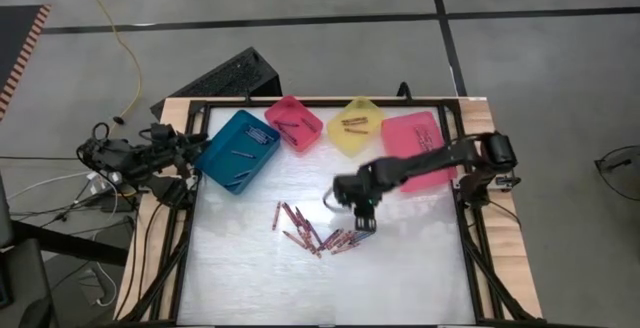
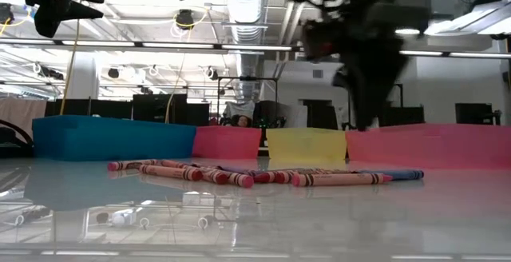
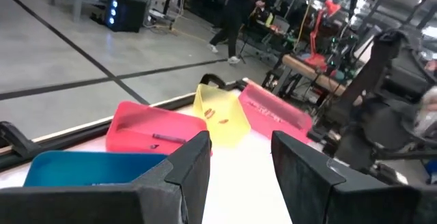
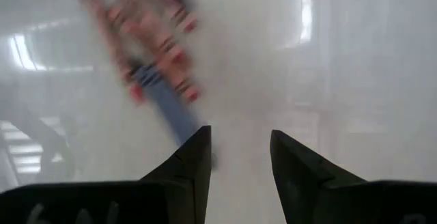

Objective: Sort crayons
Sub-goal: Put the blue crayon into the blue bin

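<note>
1. I judge the crayons (image 1: 315, 234) to be light, stiff and brittle: thin wax sticks in paper wrappers that should roll on the glossy counter (image 1: 250, 278) and could snap under a hard squeeze. I would pinch one across its middle, on the paper, choosing a stick at the edge of the pile so its neighbours stay put.
2. They look short and thin, mostly red or pink with dark bands, and a blue one (image 4: 167, 108) lies at the end of the heap nearest my right claw (image 1: 362, 226).
3. The heap lies loose, crisscrossed, on the counter well in front of the yellow bin (image 1: 355, 125). A few sticks already lie in that bin and in the pink bin (image 1: 294, 123), the teal bin (image 1: 238, 150) and the far pink bin (image 1: 415, 148) around it.
4. My right claw hangs spread and empty, just over the heap's edge.
5. My left claw (image 3: 239, 169) waits beside the teal bin, spread, holding nothing.
</note>
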`<state>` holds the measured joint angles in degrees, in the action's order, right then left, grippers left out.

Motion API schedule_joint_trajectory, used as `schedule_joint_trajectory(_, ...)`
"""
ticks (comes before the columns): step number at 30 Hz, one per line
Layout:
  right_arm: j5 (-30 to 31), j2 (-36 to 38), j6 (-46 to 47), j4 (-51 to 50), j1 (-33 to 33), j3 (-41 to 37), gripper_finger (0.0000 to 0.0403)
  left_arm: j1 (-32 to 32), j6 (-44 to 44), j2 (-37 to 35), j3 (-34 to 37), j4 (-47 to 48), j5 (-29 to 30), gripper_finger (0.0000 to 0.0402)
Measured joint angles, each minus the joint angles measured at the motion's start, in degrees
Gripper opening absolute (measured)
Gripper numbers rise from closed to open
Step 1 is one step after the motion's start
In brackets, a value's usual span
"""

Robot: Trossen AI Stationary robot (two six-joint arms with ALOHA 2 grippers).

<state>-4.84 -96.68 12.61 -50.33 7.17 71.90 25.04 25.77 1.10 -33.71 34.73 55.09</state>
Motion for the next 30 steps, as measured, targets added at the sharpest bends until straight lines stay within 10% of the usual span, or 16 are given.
schedule_joint_trajectory(9, 5.25, -0.08, 3.91, 3.04, 9.94, -3.0, 0.0144, 0.0, -0.91, 0.0, 0.0, 1.09, -0.2, 0.0145)
schedule_joint_trajectory(30, 10.71, -5.79, 1.96, 7.49, 10.3, -3.0, 0.0143, -0.01, 0.77, 0.02, 0.0, 5.0, -0.63, 0.0145)
